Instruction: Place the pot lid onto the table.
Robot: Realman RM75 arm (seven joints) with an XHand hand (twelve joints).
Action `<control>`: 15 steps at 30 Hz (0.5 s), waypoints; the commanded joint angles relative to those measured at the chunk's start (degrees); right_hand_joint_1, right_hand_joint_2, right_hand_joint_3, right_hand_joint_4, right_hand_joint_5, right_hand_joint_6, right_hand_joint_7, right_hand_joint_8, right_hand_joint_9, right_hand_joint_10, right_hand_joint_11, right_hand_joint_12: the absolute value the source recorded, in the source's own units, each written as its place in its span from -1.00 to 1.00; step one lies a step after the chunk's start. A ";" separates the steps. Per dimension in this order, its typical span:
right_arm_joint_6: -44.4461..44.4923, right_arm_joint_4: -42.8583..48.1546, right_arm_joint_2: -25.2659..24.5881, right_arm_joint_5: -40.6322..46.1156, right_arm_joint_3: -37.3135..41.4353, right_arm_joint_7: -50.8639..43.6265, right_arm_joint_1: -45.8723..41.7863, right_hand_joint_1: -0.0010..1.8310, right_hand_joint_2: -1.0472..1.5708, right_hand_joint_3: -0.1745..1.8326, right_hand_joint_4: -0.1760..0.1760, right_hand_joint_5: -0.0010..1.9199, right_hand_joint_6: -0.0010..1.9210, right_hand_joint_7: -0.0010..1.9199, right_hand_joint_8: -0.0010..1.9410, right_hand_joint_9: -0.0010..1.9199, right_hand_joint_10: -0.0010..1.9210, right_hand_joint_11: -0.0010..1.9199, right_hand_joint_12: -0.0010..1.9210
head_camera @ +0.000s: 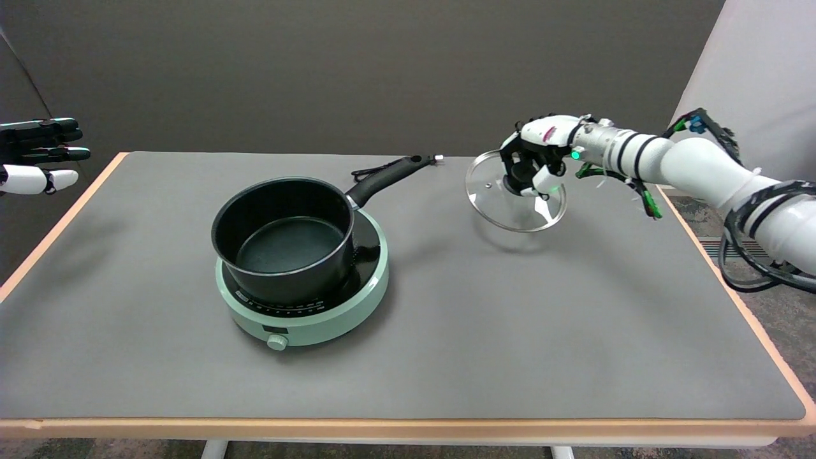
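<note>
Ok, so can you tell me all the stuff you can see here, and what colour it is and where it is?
pot: one, black, long handle pointing toward the far right, sitting on the cooker, no lid on it
cooker: one, pale green with a black top and a knob at the front, left of the table's middle
pot lid: one, clear glass with a metal rim and black knob, tilted, held at the far right of the table
cord: one, black, behind the pot by its handle
table: one, grey top with a pale wooden edge
right hand: one, black and white, grips the lid's knob
left hand: one, black and white, in the air at the upper left
</note>
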 commanded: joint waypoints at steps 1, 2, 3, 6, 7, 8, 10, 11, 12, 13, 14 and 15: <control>-0.26 -4.74 -5.90 0.44 -8.88 0.17 7.26 0.49 0.44 -0.20 1.00 -0.26 0.28 -0.05 0.33 -0.11 0.57 -0.25 0.62; -0.26 -4.91 -6.31 0.44 -9.04 0.17 7.33 0.49 0.44 -0.20 1.00 -0.26 0.28 -0.05 0.33 -0.11 0.57 -0.25 0.61; -0.26 -5.14 -6.93 0.44 -9.11 0.17 7.33 0.49 0.44 -0.20 1.00 -0.26 0.28 -0.05 0.33 -0.11 0.57 -0.25 0.61; -0.26 -5.79 -8.12 0.44 -9.30 0.17 7.33 0.49 0.44 -0.20 1.00 -0.26 0.28 -0.05 0.33 -0.11 0.58 -0.25 0.61; -0.26 -5.95 -8.29 0.44 -9.53 0.17 7.33 0.49 0.44 -0.20 1.00 -0.26 0.28 -0.05 0.33 -0.11 0.58 -0.25 0.61; -0.26 -6.10 -8.52 0.44 -9.79 0.17 7.32 0.49 0.44 -0.20 1.00 -0.26 0.28 -0.05 0.33 -0.11 0.58 -0.26 0.62; -0.26 -6.34 -8.84 0.44 -10.48 0.17 7.24 0.49 0.44 -0.20 1.00 -0.26 0.28 -0.05 0.33 -0.11 0.58 -0.26 0.62; -0.26 -6.42 -9.08 0.44 -10.64 0.17 7.17 0.49 0.44 -0.20 1.00 -0.26 0.28 -0.05 0.33 -0.11 0.58 -0.26 0.62; -0.26 -6.50 -9.24 0.44 -10.79 0.17 7.16 0.49 0.44 -0.20 1.00 -0.26 0.28 -0.05 0.33 -0.11 0.58 -0.26 0.62; -0.26 -6.67 -9.48 0.44 -10.79 0.17 7.08 0.49 0.44 -0.20 1.00 -0.26 0.28 -0.05 0.33 -0.11 0.58 -0.26 0.62; -0.26 -6.83 -9.64 0.44 -10.79 0.17 7.01 0.49 0.44 -0.20 1.00 -0.26 0.28 -0.05 0.33 -0.11 0.58 -0.26 0.62; -0.26 -7.06 -9.87 0.44 -10.79 0.17 7.00 0.49 0.44 -0.20 1.00 -0.26 0.28 -0.05 0.33 -0.11 0.58 -0.26 0.62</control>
